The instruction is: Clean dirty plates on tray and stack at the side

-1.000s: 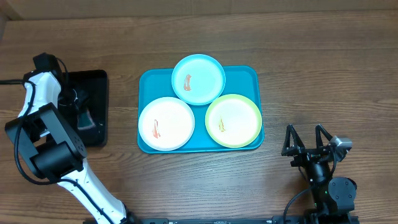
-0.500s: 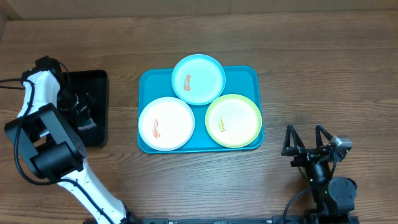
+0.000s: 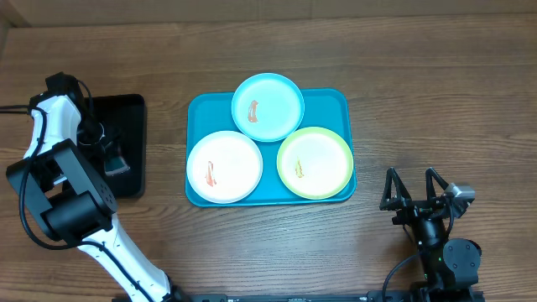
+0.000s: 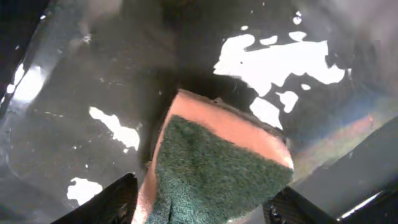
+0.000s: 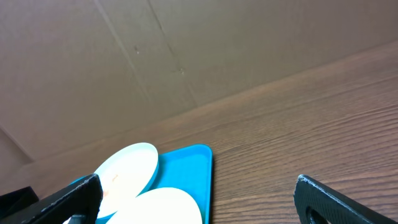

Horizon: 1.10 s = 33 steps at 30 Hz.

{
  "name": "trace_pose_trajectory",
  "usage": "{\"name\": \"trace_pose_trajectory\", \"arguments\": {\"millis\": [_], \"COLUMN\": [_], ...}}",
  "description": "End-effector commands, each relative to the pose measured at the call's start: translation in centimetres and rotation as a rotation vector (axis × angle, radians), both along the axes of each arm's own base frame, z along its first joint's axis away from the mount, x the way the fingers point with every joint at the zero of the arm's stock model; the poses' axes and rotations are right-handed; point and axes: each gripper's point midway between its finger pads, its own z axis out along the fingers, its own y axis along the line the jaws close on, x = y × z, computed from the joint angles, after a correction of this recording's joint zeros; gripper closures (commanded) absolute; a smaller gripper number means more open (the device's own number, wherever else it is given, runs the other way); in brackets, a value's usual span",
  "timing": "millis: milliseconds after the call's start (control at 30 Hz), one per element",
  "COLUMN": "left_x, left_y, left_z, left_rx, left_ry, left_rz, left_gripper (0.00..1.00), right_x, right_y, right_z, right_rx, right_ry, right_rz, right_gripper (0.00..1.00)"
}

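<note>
- The left fingers (image 4: 112, 199) sit over the black tray (image 3: 126, 109) at the table's (image 3: 419, 84) left, pinching the orange sponge (image 4: 217, 162) by its sides, green scouring face up
- The right fingers (image 5: 348, 202) are spread and empty at the near right, well apart from the plates
- On the turquoise tray (image 3: 331, 101), the light blue plate (image 3: 268, 106) lies far, the white plate (image 3: 224, 166) near left and the yellow-green plate (image 3: 315, 162) near right, each with a smear
- Risk: the soft sponge could twist or slip out during the carry
- Risk: scrubbing an unheld plate could skid it; the blue one already overhangs the far rim
</note>
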Motion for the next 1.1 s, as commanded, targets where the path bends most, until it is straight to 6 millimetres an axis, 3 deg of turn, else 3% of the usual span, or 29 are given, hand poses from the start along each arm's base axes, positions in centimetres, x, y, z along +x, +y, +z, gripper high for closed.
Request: {"name": "trace_pose_trajectory", "arguments": {"millis": [0, 100, 233, 433, 1067], "left_x": [0.3, -0.2, -0.8, -0.7, -1.4], "left_y": [-0.7, -0.9, -1.2, -1.1, -0.2], "left_z": [-0.4, -0.4, -0.4, -0.4, -1.4], "left_rx": [-0.041, -0.052, -0.063, -0.059, -0.007], "left_ry": [0.000, 0.020, 0.043, 0.044, 0.075], "left_rz": [-0.104, -0.105, -0.109, -0.173, -0.230], "left_gripper": [0.41, 0.44, 0.40, 0.45, 0.44], "right_x": [0.0, 0.0, 0.0, 0.0, 0.0], "right_y": [-0.2, -0.2, -0.2, -0.2, -0.2], "right_z": [-0.1, -0.1, -0.1, -0.1, -0.1], "right_rx": [-0.005, -0.005, -0.005, -0.005, -0.005], "right_ry": [-0.008, -0.007, -0.007, -0.007, -0.007], "right_rz": [-0.012, -0.012, -0.012, -0.012, -0.012], "right_gripper": [0.00, 0.00, 0.00, 0.00, 0.00]}}
